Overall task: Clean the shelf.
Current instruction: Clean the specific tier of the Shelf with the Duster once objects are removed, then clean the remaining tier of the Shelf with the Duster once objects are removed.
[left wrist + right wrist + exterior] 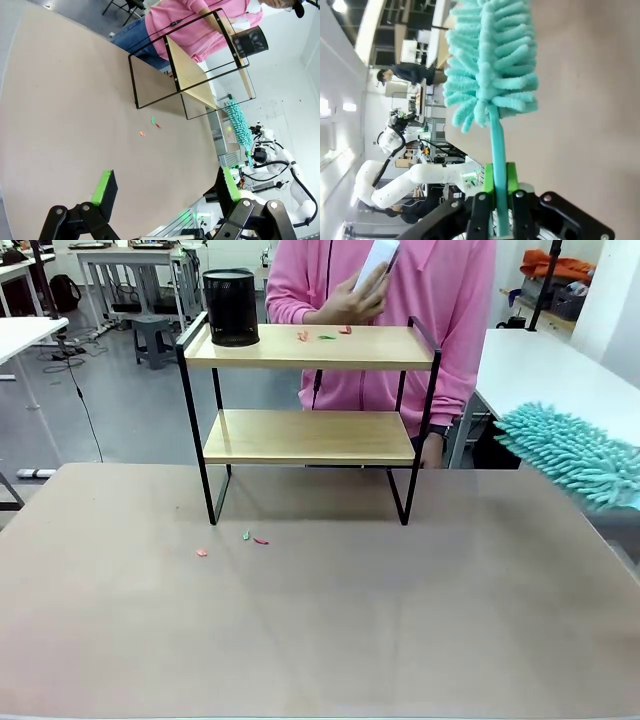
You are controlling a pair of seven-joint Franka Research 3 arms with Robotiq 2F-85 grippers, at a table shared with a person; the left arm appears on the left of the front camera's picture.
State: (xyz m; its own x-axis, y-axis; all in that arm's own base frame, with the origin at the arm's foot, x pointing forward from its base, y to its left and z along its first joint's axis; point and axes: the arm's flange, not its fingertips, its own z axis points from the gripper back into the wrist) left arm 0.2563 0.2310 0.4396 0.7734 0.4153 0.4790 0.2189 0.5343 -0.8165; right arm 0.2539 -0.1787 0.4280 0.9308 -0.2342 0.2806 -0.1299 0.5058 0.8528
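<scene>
My right claw (500, 176) pinches the teal duster (490, 65) by its handle; my left claw (166, 184) hangs spread and empty. The shelf (310, 435) stands midway along the tabletop's (450, 620) far edge. Sweeping its top board, I could knock the black cup (231, 307) off the left corner.

The shelf (310, 436) is a small two-tier rack: two light wooden boards set in a thin black metal frame with four legs. It stands upright and square on the surface, near the far edge and a little left of the middle, all four feet down. The top board (385, 348) carries a black mesh cup (231, 307) at its left end and a few small red and green scraps (326, 335) near the middle, toward the back. The lower board is bare. The open sides show thin rails only.
</scene>
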